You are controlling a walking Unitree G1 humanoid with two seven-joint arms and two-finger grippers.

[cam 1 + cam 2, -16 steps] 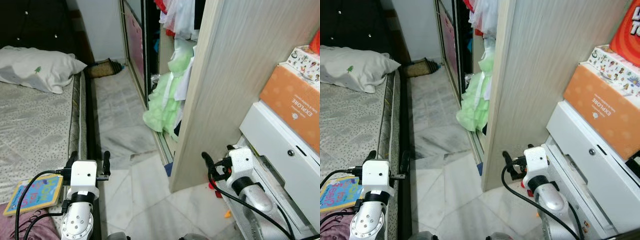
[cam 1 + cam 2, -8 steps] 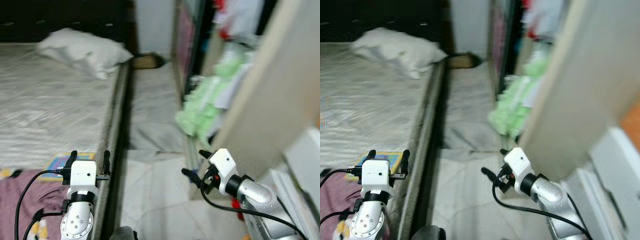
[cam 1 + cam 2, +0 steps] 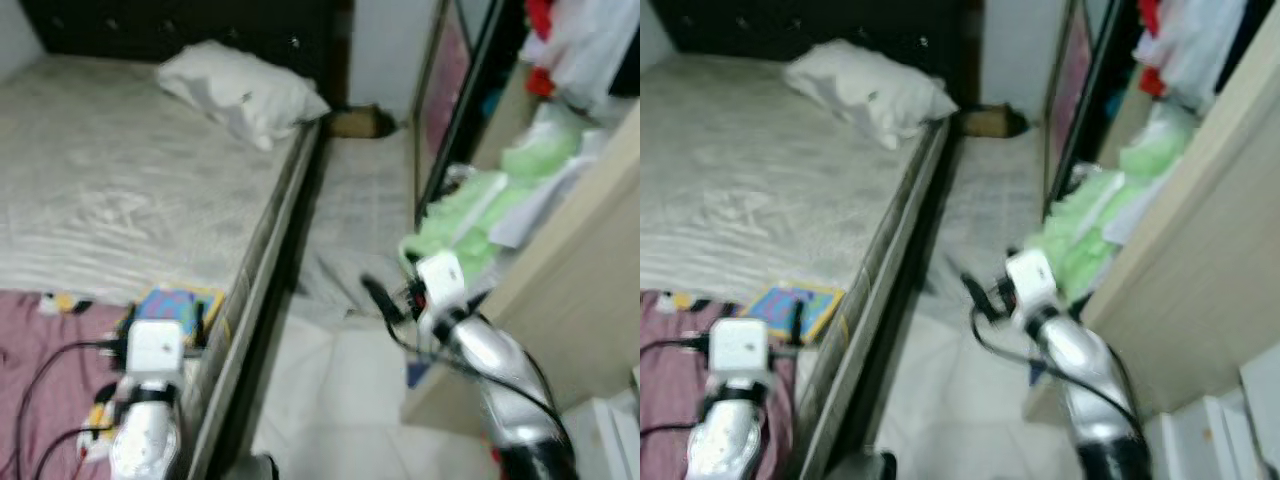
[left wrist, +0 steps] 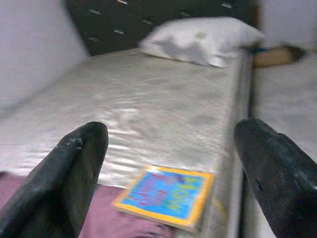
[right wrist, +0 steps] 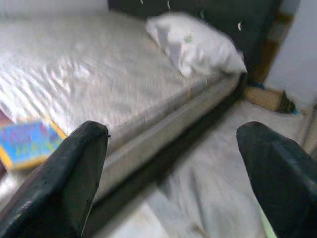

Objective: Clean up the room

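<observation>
Blue and yellow-edged, the picture book (image 4: 167, 195) lies flat at the near right edge of the mattress (image 3: 120, 200), partly on a maroon blanket (image 3: 40, 350). My left gripper (image 4: 168, 168) hovers just near of it, fingers spread wide and empty. My right gripper (image 3: 385, 300) hangs over the pale floor (image 3: 350, 220) between bed and wardrobe, fingers wide apart, holding nothing. At the far end a white pillow (image 3: 240, 90) rests; green clothes (image 3: 460, 215) spill out on the right.

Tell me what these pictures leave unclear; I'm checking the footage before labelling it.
- Book on the mattress: cover print blurred, title unreadable in every view.
- Green clothes in the wardrobe: motion blur, garment type unclear.
- Brown item on the floor past the bed: too small and blurred.
- Maroon cloth: cut off by the left eye view's bottom edge.
</observation>
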